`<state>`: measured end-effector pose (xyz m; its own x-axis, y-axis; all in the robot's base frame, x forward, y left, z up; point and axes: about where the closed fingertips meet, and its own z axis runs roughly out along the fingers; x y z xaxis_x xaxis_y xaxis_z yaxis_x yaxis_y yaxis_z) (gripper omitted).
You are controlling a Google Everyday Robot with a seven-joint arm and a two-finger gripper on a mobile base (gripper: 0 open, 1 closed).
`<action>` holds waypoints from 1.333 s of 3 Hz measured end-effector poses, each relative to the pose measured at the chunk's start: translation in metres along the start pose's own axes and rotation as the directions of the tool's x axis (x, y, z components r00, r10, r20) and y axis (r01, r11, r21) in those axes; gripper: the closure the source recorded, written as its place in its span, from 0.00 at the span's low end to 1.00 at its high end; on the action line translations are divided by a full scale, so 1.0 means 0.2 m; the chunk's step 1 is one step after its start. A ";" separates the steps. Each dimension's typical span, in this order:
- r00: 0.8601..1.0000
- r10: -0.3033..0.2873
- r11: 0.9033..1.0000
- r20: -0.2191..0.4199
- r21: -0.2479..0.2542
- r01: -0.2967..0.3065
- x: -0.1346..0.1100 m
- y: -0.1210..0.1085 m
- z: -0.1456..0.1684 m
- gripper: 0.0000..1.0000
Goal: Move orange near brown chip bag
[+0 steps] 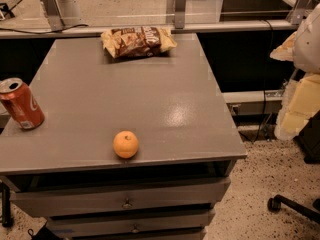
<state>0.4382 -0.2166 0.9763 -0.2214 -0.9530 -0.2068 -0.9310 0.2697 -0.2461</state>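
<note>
Judging the orange (125, 144), well apart from the brown chip bag (138, 41), firm, light, roll-prone, we'd pinch its middle; claw partly seen, open.

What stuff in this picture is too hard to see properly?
- Gripper, camera view: beside the table on its right, cut off by the picture's right edge.
- Chip bag, camera view: its creases break up the lettering, which is too small to read.
- Drawers, camera view: their fronts hide the insides, and the bottom edge cuts the lowest one.
</note>
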 end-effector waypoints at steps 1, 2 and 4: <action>1.000 0.000 1.000 0.000 0.000 0.000 0.00 0.00 0.00 0.00; 0.996 0.045 0.999 0.072 -0.015 -0.044 0.01 0.04 0.02 0.00; 0.906 0.144 0.990 0.398 -0.052 -0.134 -0.24 0.22 0.20 0.00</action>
<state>0.4200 -0.1532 0.9383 -0.2190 -0.7698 -0.5995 -0.9066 0.3878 -0.1667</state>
